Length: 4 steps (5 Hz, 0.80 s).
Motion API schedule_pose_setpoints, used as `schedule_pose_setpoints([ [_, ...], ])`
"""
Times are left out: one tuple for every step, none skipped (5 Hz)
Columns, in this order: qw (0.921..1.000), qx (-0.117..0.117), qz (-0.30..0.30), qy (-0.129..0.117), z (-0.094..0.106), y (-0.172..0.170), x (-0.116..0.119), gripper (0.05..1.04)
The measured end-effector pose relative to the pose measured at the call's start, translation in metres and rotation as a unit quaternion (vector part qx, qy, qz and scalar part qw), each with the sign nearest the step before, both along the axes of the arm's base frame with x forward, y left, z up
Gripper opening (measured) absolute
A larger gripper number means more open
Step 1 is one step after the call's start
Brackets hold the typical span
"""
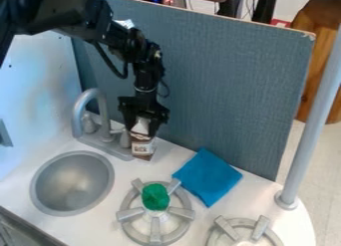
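Observation:
The gripper hangs down over the back of the counter, just right of the faucet. Between its fingers is the pale top of a small brown and white carton, which it is shut on. The carton is roughly upright near the foot of the blue-grey panel; whether its base touches the counter I cannot tell. A blue cloth lies flat to the right. A crumpled green object rests on the middle of the left burner, in front of the carton.
At the left is a round metal sink with a grey faucet behind it. The blue-grey panel stands along the back edge. A second burner is at the front right, and a grey pole rises at the right edge.

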<state>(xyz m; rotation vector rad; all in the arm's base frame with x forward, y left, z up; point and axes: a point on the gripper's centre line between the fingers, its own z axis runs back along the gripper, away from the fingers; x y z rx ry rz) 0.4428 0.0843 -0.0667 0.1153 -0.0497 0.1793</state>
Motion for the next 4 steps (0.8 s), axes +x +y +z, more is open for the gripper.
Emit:
schedule_pose_setpoints([
  [0.9994, -0.034, -0.004, 0.000, -0.009, 0.013, -0.002, 0.798],
  [0.9987, -0.050, -0.009, -0.008, -0.009, 0.022, -0.002, 0.703],
  [0.9983, -0.055, -0.016, -0.010, -0.010, 0.017, -0.009, 0.701],
  [0.9982, -0.053, -0.026, -0.010, -0.010, 0.010, -0.011, 0.701],
])
